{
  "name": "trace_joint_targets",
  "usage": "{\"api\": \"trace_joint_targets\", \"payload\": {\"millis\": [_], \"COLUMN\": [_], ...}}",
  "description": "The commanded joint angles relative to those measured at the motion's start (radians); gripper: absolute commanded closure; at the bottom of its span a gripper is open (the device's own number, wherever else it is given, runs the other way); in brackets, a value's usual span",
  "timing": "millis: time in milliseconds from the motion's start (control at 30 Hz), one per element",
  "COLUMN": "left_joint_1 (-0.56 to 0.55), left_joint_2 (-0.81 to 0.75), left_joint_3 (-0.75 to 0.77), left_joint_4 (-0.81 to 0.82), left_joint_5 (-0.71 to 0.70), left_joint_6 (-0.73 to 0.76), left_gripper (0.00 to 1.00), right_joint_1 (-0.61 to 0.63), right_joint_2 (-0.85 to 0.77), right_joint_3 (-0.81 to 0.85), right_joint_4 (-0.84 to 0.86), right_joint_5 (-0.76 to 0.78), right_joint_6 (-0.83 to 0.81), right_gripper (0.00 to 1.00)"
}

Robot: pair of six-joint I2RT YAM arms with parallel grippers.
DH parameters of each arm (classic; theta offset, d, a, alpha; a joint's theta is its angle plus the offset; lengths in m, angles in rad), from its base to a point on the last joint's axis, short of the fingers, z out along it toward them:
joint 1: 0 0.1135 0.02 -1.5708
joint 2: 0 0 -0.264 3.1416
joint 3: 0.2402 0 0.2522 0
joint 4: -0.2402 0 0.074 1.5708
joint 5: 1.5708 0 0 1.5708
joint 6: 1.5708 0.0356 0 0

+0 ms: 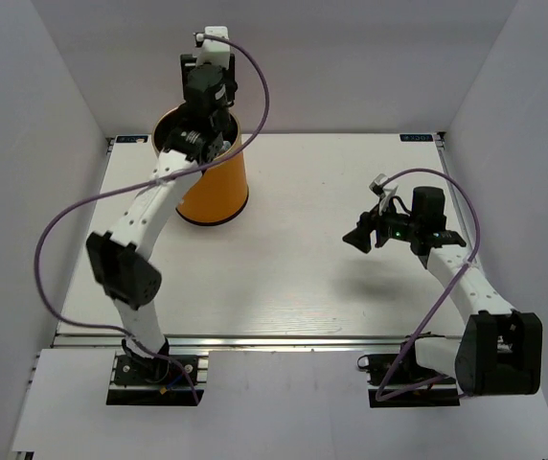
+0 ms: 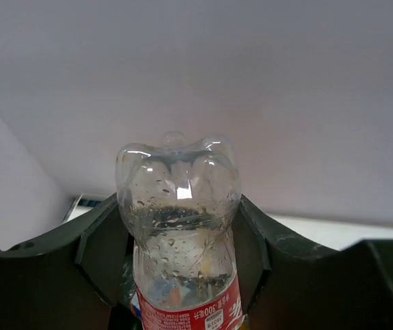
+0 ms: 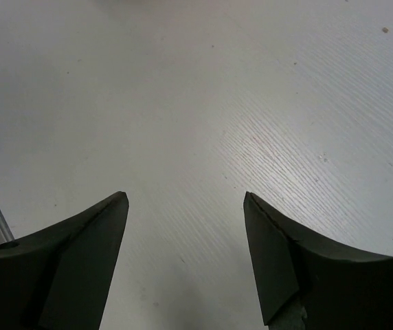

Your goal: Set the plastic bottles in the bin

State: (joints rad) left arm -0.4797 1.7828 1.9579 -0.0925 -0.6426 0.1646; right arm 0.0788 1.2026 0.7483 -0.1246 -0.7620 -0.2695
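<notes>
Above the white table, left gripper clamps 1 red-labelled bottle over the bin, release seemingly next; right gripper hangs open.

1. Left arm and right arm: white links, black joint housings.
2. A purple cable loops along each arm.
3. Right gripper: dark, matte, wedge-shaped fingers.

Bright even light, soft shadows, wrist-cam fg dark & blurry
</notes>
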Motion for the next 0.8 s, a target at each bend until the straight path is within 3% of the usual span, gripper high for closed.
{"api": "trace_joint_targets", "payload": {"millis": [0,67,100,133,233,400,533,600,667,767], "left_joint_1": [0.076,0.104,0.124,0.124,0.138,0.124,0.101,0.101,0.101,0.092], "left_joint_2": [0.102,0.154,0.155,0.164,0.164,0.032,-0.147,-0.247,-0.38,-0.442], "left_joint_3": [0.088,0.107,0.107,0.107,0.122,0.038,-0.081,-0.235,-0.374,-0.441], "left_joint_4": [-0.136,-0.176,-0.176,-0.176,-0.209,-0.207,-0.247,-0.175,-0.116,-0.119], "left_joint_5": [-0.085,-0.085,-0.085,-0.085,-0.049,0.037,0.269,0.361,0.599,0.982], "left_joint_6": [-0.034,-0.045,-0.059,-0.059,-0.059,-0.059,-0.121,-0.138,-0.139,-0.148], "left_gripper": [0.51,0.45,0.38,0.2,0.02,0.0,0.0,0.0,0.0,0.0], "right_joint_1": [0.007,0.006,0.007,0.007,0.007,0.009,0.019,0.03,0.038,0.044], "right_joint_2": [-0.054,-0.066,-0.077,-0.084,-0.094,-0.072,-0.032,-0.017,-0.006,0.034], "right_joint_3": [-0.023,-0.029,-0.039,-0.044,-0.05,-0.018,0.029,0.043,0.08,0.149], "right_joint_4": [0.013,0.011,0.016,0.013,-0.003,-0.007,-0.041,-0.05,-0.067,-0.122], "right_joint_5": [-0.008,-0.007,-0.008,-0.008,-0.022,-0.01,0.012,0.036,0.09,0.176], "right_joint_6": [-0.033,-0.03,-0.031,-0.03,-0.053,-0.039,-0.025,-0.005,0.038,0.096], "right_gripper": [0.25,0.23,0.22,0.1,0.1,0.1,0.1,0.1,0.1,0.1]}}
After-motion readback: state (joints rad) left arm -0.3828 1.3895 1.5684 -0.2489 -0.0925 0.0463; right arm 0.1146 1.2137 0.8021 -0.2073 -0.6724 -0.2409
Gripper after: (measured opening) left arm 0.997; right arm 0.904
